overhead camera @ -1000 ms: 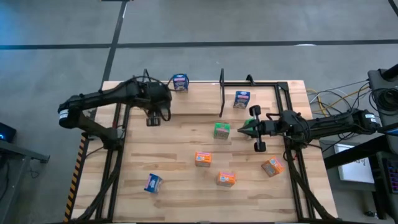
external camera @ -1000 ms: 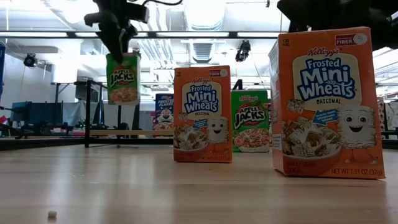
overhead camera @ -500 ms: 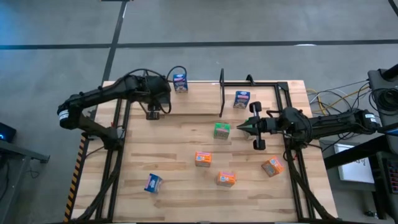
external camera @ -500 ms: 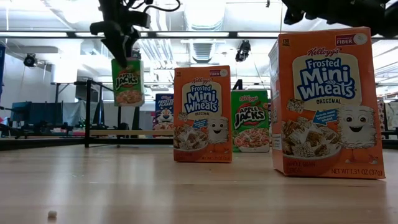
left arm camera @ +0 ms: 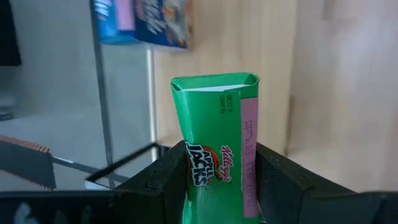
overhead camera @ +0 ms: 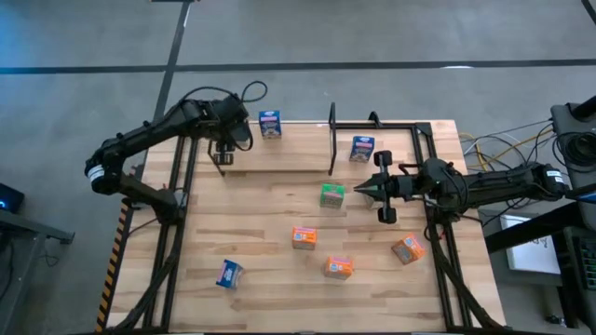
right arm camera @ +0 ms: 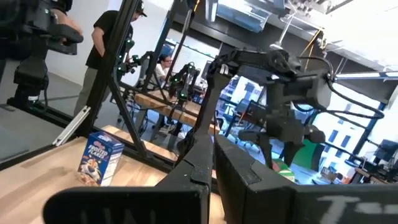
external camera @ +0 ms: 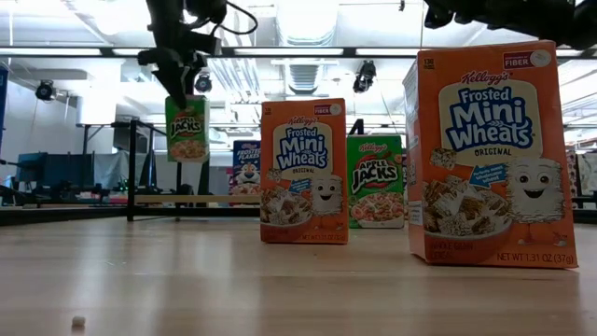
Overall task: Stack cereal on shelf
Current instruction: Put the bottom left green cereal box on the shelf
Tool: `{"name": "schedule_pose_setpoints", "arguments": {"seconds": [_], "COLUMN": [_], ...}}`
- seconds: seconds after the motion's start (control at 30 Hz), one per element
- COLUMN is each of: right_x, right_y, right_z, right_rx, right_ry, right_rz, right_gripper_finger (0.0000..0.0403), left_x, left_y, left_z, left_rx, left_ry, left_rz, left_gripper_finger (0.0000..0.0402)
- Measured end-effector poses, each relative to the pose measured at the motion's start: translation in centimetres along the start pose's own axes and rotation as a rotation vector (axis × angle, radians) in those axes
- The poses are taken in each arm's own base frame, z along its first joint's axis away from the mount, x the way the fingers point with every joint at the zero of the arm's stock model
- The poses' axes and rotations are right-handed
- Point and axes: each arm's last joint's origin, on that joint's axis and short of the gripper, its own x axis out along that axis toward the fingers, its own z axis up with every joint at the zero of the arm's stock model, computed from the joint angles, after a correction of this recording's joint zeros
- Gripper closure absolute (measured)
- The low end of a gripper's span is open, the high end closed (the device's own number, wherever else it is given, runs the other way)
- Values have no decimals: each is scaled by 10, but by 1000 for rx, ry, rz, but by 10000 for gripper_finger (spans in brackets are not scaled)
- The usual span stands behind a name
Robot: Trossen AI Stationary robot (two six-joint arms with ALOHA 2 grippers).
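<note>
We have a green cereal box clamped in the left gripper, lifted over the table's far-left edge. Next we must lower it upright onto the shelf. The right gripper waits closed near the right edge.

I am counting nine cereal boxes on the high view. Three are blue: one at the table's far edge, one inside the wire shelf, one near the front left corner. Three are orange, all sitting toward the front. I am seeing three green: one mid-table, one partly hidden under the right gripper and one hanging in the left gripper (clearest on the low view). Two arms are working.
</note>
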Motion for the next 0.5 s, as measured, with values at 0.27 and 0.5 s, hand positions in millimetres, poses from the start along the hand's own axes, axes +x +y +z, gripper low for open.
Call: {"name": "schedule_pose_setpoints", "arguments": {"seconds": [0.27, 0.5], "right_x": [0, 0], "right_y": [0, 0], "right_z": [0, 0], "right_rx": [-15, -24], "right_ry": [2, 7], "right_rz": [1, 4], "right_gripper_finger": [394, 394], "left_x": [18, 51], "left_y": [28, 47], "left_z": [-7, -14], "left_rx": [-30, -30], "left_ry": [-77, 14], "left_rz": [-48, -86], "left_gripper_finger": [258, 258]}}
